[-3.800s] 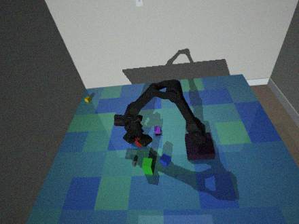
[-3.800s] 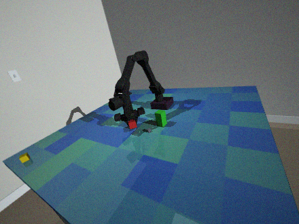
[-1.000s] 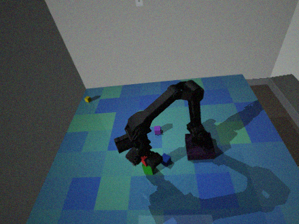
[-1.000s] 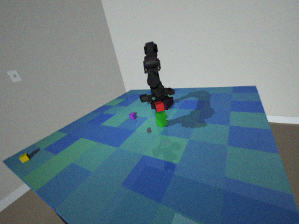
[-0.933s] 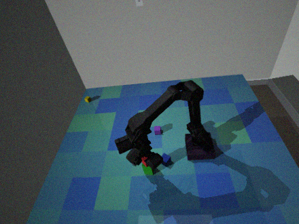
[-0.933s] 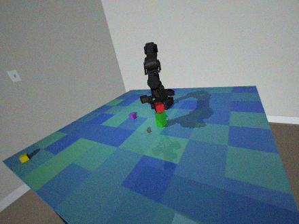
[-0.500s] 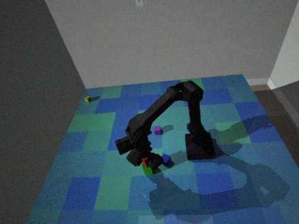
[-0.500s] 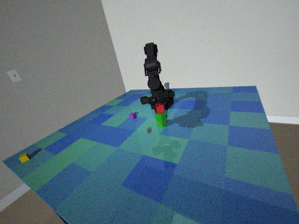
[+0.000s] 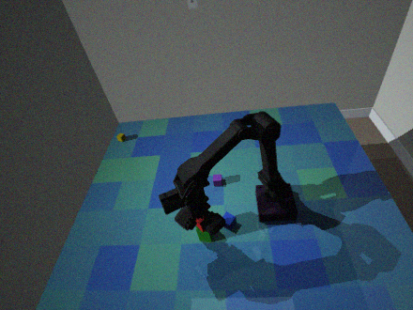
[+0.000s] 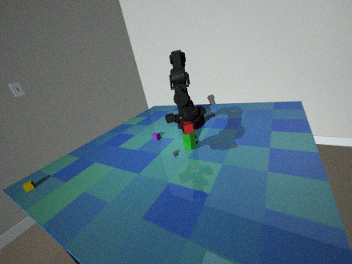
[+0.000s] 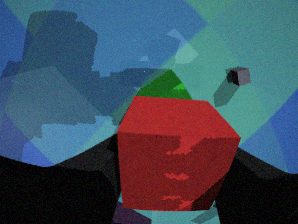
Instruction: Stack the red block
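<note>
While the gripper clamps the red block right above the green tower, an off-centre release could let it slide off or topple the tower.

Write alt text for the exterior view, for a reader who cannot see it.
A black robot arm's hand grips a red block directly above a green tower on a blue-and-green checkered mat. A small purple block lies left of the tower, and a yellow block sits near the mat's left corner.
</note>
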Controlling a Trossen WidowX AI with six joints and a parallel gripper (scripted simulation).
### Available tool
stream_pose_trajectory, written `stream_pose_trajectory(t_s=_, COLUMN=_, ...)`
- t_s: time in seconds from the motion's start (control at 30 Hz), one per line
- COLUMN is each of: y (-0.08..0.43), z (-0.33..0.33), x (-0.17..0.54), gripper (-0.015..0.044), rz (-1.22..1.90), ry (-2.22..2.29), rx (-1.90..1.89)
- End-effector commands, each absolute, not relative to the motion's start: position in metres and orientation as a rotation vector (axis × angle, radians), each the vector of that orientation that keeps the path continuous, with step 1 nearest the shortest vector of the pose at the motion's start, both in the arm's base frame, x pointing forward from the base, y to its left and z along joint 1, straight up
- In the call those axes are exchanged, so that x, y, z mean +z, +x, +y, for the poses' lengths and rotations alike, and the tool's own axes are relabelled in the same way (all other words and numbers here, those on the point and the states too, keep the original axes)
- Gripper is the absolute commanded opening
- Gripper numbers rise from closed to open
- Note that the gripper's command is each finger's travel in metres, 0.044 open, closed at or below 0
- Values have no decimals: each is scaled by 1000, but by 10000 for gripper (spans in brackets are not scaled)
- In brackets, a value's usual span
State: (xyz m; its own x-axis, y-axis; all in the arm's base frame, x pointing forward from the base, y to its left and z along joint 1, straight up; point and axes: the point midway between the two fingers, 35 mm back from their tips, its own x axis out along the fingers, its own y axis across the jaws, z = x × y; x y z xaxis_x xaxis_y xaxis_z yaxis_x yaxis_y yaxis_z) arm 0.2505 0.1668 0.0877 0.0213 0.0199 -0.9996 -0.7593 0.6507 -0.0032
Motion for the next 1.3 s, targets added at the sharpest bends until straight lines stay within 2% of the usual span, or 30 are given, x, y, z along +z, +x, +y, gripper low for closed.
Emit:
stream_pose_trajectory(t_s=0.0, y=251, z=167, x=88, gripper=26, rz=1436, ry=-663, rx=678)
stream_pose_trajectory(t_s=0.53, y=251, z=167, x=88, gripper=440, rz=1436, ry=-663, rx=678)
stream_pose_trajectory(t_s=1.27, y=251, z=167, x=88, gripper=440, rz=1436, ry=-663, rx=678)
